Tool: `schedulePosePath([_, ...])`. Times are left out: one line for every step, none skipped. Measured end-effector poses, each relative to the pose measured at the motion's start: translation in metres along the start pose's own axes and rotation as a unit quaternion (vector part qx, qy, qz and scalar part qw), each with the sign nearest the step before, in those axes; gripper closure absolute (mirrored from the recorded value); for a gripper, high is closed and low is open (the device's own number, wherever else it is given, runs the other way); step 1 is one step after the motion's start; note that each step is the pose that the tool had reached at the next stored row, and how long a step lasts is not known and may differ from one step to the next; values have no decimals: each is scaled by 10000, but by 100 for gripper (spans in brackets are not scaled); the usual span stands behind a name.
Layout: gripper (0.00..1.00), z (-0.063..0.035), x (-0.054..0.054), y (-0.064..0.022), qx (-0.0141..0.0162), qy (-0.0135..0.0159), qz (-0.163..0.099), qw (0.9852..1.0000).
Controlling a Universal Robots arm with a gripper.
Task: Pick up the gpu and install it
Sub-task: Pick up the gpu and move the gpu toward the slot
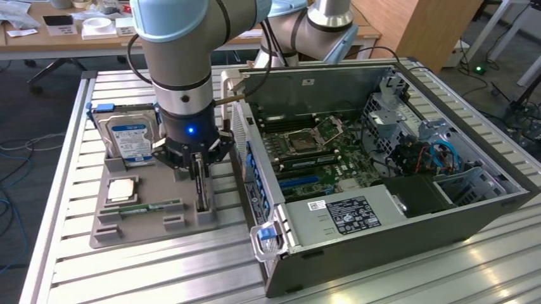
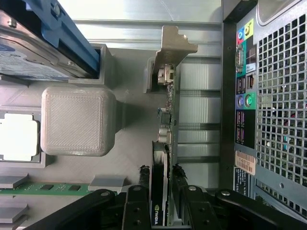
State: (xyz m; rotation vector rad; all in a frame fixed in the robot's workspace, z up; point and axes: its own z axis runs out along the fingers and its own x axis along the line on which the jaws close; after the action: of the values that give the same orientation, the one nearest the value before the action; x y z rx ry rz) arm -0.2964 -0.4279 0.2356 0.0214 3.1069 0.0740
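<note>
We've got a grey printed parts tray (image 1: 152,231) sitting on the slatted metal table (image 1: 127,278). In its slots are a hard drive (image 1: 131,136) standing upright with a blue-and-white label, a CPU (image 1: 123,189) lying flat, a green RAM stick (image 1: 152,207) and the gpu (image 1: 201,187) standing on its long edge. On the exterior view's right is the opened PC case (image 1: 381,253), with the motherboard (image 1: 313,152) inside and a power supply (image 1: 351,215) carrying a black label we can't read.

In the wrist view, the black face of the gpu (image 2: 168,110) shows what looks like NVIDIA lettering, and its silver bracket is at the far end.

The gripper (image 1: 199,166) sits straight above the card. Seen from the wrist, the gripper (image 2: 162,172) is closing on the gpu's top edge, a fingertip (image 2: 144,171) on each side. The card's lower edge is down in the tray slot.
</note>
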Motion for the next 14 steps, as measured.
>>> schedulePosePath([67,0,0,0,0,0,0,10000])
schedulePosePath([67,0,0,0,0,0,0,10000])
schedulePosePath([67,0,0,0,0,0,0,10000])
schedulePosePath([67,1,0,0,0,0,0,10000])
schedulePosePath([67,1,0,0,0,0,0,10000])
schedulePosePath([67,2,0,0,0,0,0,10000])
schedulePosePath([67,2,1,0,0,-1,-1,10000])
schedulePosePath([67,2,2,0,-1,0,0,10000])
schedulePosePath([67,4,3,0,-1,-1,0,10000])
schedulePosePath([67,7,5,-1,0,-1,0,10000])
schedulePosePath([67,10,6,-1,0,0,0,10000])
schedulePosePath([67,14,6,-1,0,0,0,10000])
schedulePosePath([67,17,6,-1,0,0,0,10000])
schedulePosePath([67,19,6,-1,1,0,0,10000])
